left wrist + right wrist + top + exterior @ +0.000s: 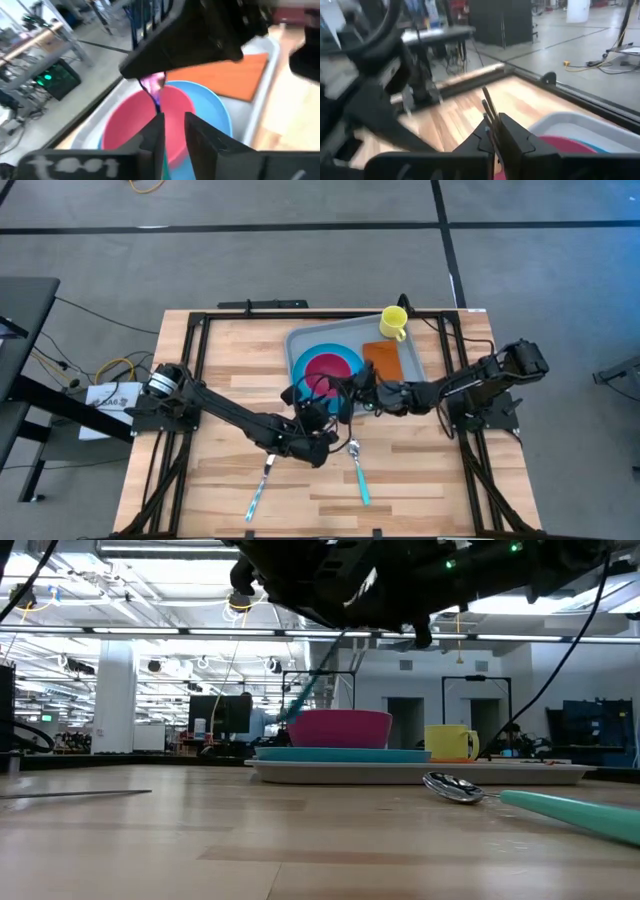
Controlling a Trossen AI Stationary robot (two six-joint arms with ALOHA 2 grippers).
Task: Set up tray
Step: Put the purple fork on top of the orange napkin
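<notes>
The pale grey-blue tray (300,338) (400,772) lies at the table's far middle. It carries a blue plate (350,358), a pink bowl (328,370), an orange napkin (385,360) and a yellow mug (394,323). Both grippers meet over the tray's near edge. My left gripper (322,408) (172,120) is opening around, and my right gripper (352,395) (495,122) is shut on, one teal-handled utensil (305,695), which slants down above the bowl. My left gripper has the utensil's teal handle (164,162) between its two fingers, lying along them. The thin metal shaft (152,95) runs out past the fingertips. The utensil is lifted clear above the bowl. My right gripper pinches the utensil's metal end between its two fingers, and thin metal tips (487,105) stick out past the fingertips. It comes from the table's right side, roughly level. The utensil is clear of the table, and the handle is hidden in this arm's wrist view.
A teal-handled spoon (358,470) (460,788) lies on the wood near the tray's near edge. Another teal-handled utensil (262,480) lies to its left, under the left arm. Black frame rails border the table on its left, right and far sides.
</notes>
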